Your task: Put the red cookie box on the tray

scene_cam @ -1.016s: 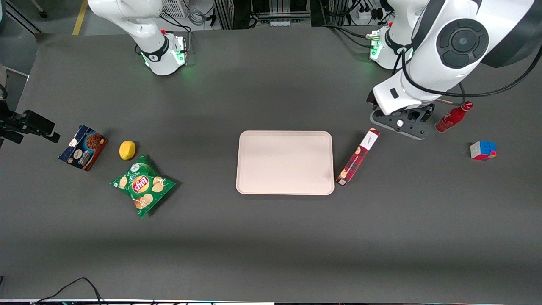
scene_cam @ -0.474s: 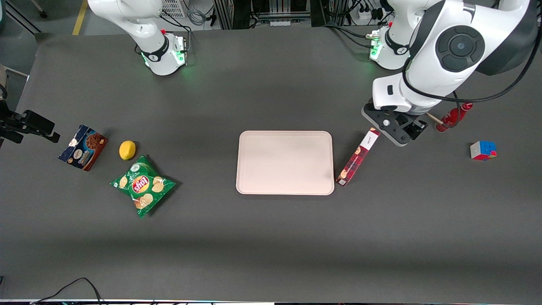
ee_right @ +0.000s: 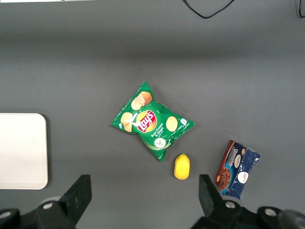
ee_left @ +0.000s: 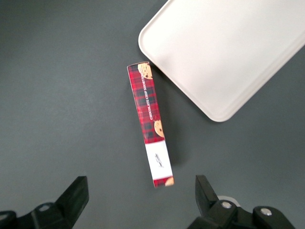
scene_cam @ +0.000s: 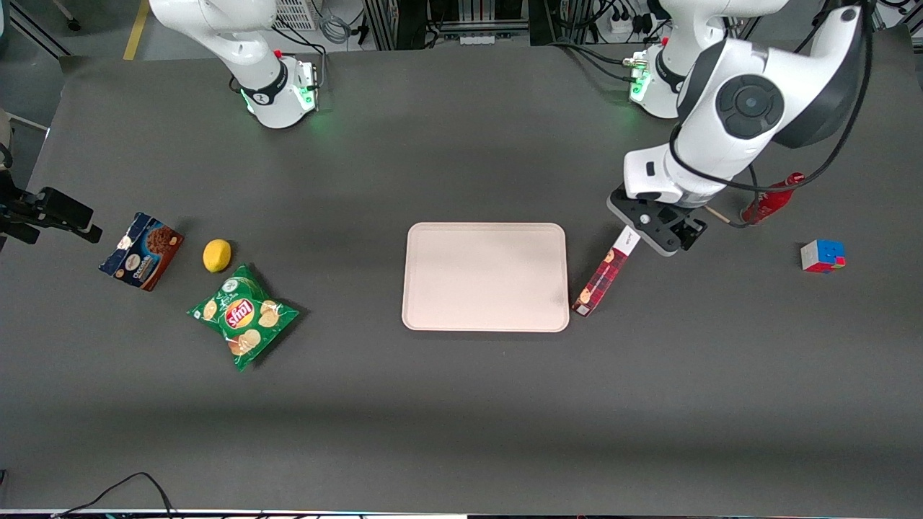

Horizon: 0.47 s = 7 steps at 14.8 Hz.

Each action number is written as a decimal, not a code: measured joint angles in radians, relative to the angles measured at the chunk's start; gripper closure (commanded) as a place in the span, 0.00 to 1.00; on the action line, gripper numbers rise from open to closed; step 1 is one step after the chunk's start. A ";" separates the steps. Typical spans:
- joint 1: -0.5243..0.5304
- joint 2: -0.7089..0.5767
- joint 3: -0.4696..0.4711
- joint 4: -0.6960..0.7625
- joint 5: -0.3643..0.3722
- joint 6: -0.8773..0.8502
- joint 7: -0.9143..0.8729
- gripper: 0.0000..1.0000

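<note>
Clearly we had our gripper point(ee_left: 142, 202) spread wide and empty, hovering above the white end of the red cookie box point(scene_cam: 610, 267), which lay flat on the table point(scene_cam: 461, 418) with its plaid end just beside a corner of the tray point(scene_cam: 433, 310). Nothing was gripped yet, so in our judgement the step was the approach. To do it well, we needed to shift toward the box's middle, line the fingers point(ee_left: 74, 195) up across its narrow width, and come straight down. Closing on the end alone would likely let the long carton droop or twist when lifted.
</note>
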<state>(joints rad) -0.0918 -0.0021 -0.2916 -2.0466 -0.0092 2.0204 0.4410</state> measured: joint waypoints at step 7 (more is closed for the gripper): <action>0.002 0.027 0.000 -0.227 -0.006 0.338 -0.009 0.00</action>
<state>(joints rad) -0.0899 0.0245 -0.2917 -2.2740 -0.0156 2.3584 0.4317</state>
